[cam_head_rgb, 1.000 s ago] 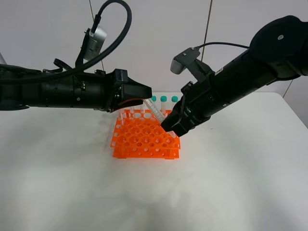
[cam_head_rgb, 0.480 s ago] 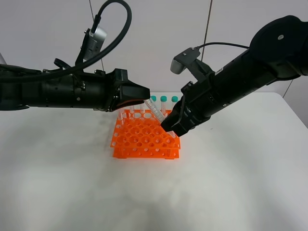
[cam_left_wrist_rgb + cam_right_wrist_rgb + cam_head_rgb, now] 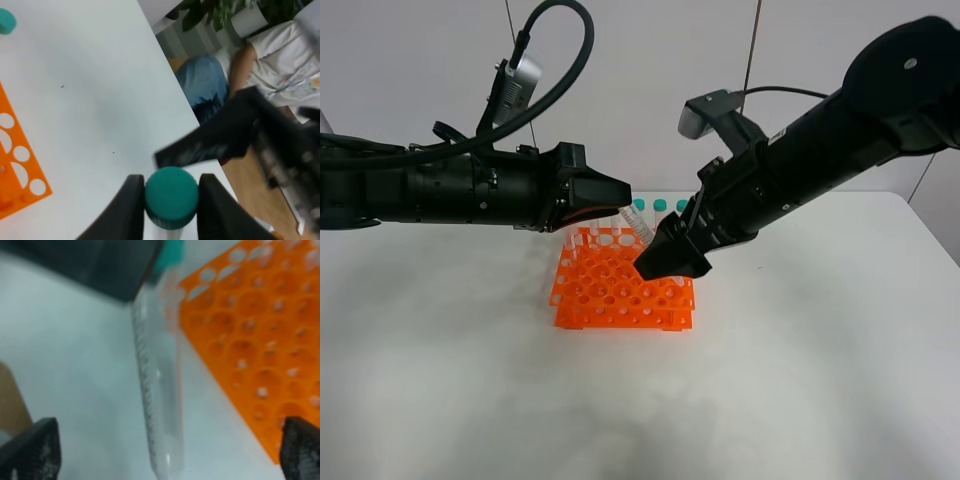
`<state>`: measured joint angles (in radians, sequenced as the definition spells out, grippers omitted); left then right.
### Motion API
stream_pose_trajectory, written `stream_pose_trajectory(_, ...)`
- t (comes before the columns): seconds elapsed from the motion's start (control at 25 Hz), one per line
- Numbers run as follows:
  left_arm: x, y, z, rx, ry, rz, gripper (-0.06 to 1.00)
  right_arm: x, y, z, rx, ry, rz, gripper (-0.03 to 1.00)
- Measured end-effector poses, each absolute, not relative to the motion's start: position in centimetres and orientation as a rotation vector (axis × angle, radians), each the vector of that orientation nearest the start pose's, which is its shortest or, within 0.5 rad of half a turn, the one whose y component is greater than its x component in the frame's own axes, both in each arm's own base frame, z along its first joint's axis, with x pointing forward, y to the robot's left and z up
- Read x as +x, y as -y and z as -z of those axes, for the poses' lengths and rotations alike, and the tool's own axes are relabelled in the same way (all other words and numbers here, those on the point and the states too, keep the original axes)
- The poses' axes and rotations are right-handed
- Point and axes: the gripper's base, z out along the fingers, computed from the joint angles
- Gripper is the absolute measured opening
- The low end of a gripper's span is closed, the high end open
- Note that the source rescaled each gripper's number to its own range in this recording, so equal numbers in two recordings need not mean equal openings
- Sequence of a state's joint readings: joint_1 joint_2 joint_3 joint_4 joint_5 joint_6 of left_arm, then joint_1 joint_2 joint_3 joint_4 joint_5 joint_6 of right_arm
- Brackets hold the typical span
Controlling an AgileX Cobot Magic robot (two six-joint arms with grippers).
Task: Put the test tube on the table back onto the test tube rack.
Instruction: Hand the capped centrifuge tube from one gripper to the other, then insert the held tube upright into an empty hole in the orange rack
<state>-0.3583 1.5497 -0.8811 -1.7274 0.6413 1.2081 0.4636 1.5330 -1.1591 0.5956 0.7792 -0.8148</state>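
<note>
Test tube [image 3: 642,227]: off the table [image 3: 800,390], in the air over the rear part of the test tube rack [image 3: 618,292], in no hole. Slants down from the teal cap, at the left, to the clear body at the right; pointed tip visible just below the right gripper in the high view.

Left gripper [image 3: 623,203]: clamps the cap, one dark finger [image 3: 131,202] pressed to each side of it in the left wrist view, no gap. Reaches in level from the left, above the rack's rear edge.

Right gripper [image 3: 667,262]: spread wide. In the right wrist view, fingertips [image 3: 31,449] at the far sides of the frame, the tube's lower body [image 3: 161,405] between them, touching neither, clear space on both sides. Comes down from the upper right, just above the rack's right rear part.

Rack: bright orange, flat on the white table, near its middle. Other tubes [image 3: 661,206] with teal caps upright in its back row, partly hidden behind both arms.

Beyond the table edge, in the left wrist view: seated person [image 3: 235,65] in blue trousers and a white top.
</note>
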Motion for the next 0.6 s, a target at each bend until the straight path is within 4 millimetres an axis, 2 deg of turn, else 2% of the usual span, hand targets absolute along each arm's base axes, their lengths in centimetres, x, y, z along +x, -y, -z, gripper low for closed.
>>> stream_pose_trajectory(0.16, 28.3, 16.1, -25.3, 0.192, -2.154, 1.160, 0.00, 28.0, -16.7, -32.4, -1.067, -2.292, -0.423, 1.00)
stream_pose_trajectory(0.28, 28.3, 16.1, -25.2, 0.191, -2.155, 1.158, 0.00, 29.1, -14.6, -34.2, -0.908, -2.376, -0.282, 1.00)
stream_pose_trajectory(0.44, 28.3, 16.1, -25.2, 0.191, -2.155, 1.158, 0.00, 30.9, -10.3, -34.5, -0.609, -2.483, -0.146, 1.00)
stream_pose_trajectory(0.6, 28.3, 16.1, -25.2, 0.191, -2.155, 1.158, 0.00, 32.2, -5.7, -33.4, -0.354, -2.608, -0.083, 1.00)
